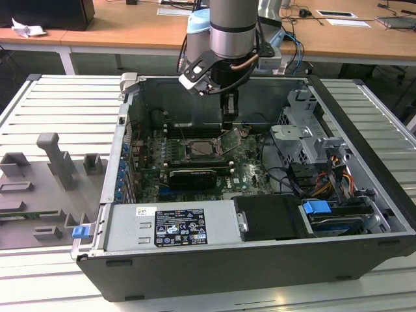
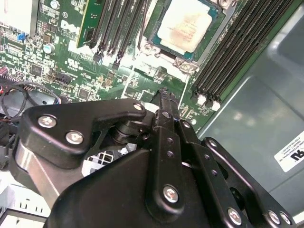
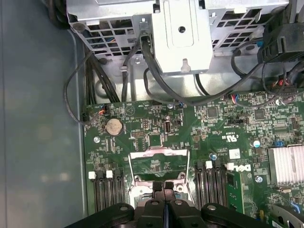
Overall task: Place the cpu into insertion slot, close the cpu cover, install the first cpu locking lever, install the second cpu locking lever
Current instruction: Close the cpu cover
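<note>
The cpu (image 2: 189,24), a pale silver-beige square, lies in the insertion slot (image 2: 161,46) on the green motherboard; the exterior view shows that slot (image 1: 197,151) as a dark square amid the board. The cpu cover (image 3: 159,161), a silvery frame with a central window, stands raised on its hinge and tilts up beside the slot (image 1: 232,138). My gripper (image 3: 165,186) is shut, its black fingertips pressed together right at the cover's edge, with nothing visible between them. Seen from outside the case, the gripper (image 1: 229,123) hangs just above the cover; its tip (image 2: 164,94) sits just beside the slot.
Black memory slots (image 2: 237,52) flank the socket on both sides. A metal drive cage (image 1: 302,140) with cables fills the exterior view's right. A long black expansion card (image 1: 190,175) lies in front of the socket. Grey fixtures (image 1: 58,162) stand outside the case.
</note>
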Available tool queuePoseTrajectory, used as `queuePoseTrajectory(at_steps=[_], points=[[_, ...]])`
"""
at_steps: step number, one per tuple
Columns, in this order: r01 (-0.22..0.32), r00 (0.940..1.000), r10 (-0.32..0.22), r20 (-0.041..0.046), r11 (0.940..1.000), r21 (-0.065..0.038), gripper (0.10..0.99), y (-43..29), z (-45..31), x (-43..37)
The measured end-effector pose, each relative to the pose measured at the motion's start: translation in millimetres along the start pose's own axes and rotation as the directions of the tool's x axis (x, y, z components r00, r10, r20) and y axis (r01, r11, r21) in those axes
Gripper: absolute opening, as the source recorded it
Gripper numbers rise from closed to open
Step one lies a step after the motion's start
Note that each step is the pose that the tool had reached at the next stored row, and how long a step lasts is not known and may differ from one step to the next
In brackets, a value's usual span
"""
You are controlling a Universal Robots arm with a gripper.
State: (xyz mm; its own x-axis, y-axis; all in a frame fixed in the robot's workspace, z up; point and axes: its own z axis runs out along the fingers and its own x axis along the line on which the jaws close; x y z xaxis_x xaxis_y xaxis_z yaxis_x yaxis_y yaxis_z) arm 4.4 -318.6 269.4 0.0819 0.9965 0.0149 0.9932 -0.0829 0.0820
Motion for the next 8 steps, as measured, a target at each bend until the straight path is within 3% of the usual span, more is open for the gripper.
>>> queuePoseTrajectory(at_steps=[4,8], points=[[0.000,1.0000,0.000,0.0000,1.0000,0.000,0.106,3.4,0.3,0.3],[0.000,1.0000,0.000,0.0000,1.0000,0.000,0.106,11.7,1.0,1.0]])
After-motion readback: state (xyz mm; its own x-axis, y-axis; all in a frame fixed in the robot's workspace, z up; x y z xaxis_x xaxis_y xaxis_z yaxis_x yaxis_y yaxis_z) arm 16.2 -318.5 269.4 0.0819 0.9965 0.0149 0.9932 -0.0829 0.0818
